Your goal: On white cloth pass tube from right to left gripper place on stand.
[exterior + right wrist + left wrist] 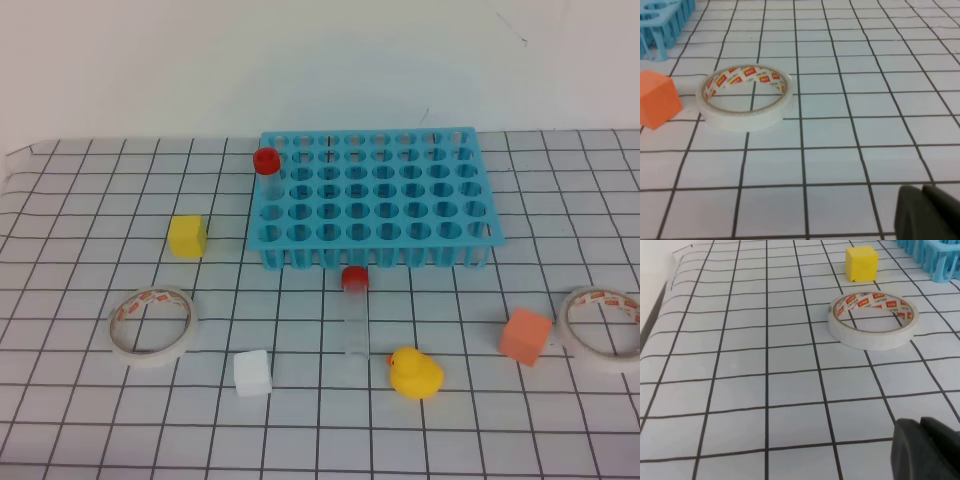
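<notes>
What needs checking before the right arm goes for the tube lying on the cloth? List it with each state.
1. Loose tube lies flat on the white cloth, red cap toward the stand: ok.
2. Space around it: rubber duck sits close to its clear end: not ok, tight.
3. Blue stand has free holes; another red-capped tube fills only a left-edge hole: ok.
4. Right gripper fingers are shut: not ok, open first.
5. Left gripper fingers are shut: not ok for receiving.
6. Both arms off the high view, away from the tube: ok.
</notes>
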Action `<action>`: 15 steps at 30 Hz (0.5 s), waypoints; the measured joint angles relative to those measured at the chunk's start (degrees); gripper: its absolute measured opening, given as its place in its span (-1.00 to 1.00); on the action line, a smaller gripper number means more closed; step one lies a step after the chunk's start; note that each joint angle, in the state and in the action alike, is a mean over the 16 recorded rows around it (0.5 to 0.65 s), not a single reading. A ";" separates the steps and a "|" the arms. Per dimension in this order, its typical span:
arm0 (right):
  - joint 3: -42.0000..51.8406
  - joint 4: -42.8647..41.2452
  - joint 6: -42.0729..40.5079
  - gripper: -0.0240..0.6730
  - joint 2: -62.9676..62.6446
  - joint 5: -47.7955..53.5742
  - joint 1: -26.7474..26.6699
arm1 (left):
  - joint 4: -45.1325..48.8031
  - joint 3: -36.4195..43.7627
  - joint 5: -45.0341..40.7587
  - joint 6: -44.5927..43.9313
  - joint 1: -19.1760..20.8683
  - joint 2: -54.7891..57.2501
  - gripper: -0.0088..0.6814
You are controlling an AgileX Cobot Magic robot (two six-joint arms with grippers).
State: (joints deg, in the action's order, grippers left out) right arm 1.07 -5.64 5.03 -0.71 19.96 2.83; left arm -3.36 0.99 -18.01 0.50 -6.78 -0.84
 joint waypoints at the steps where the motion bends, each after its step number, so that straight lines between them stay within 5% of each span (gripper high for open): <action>1: 0.00 0.00 0.00 -0.94 0.00 0.00 0.00 | 0.00 0.00 0.00 0.00 0.00 0.00 -0.98; 15: 0.00 0.00 0.00 -0.94 0.00 0.00 0.00 | 0.05 0.00 0.00 -0.45 0.00 0.00 -0.98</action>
State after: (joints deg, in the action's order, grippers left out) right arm 1.07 -5.64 5.03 -0.71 19.96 2.83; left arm -3.31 0.99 -18.01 0.06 -6.78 -0.84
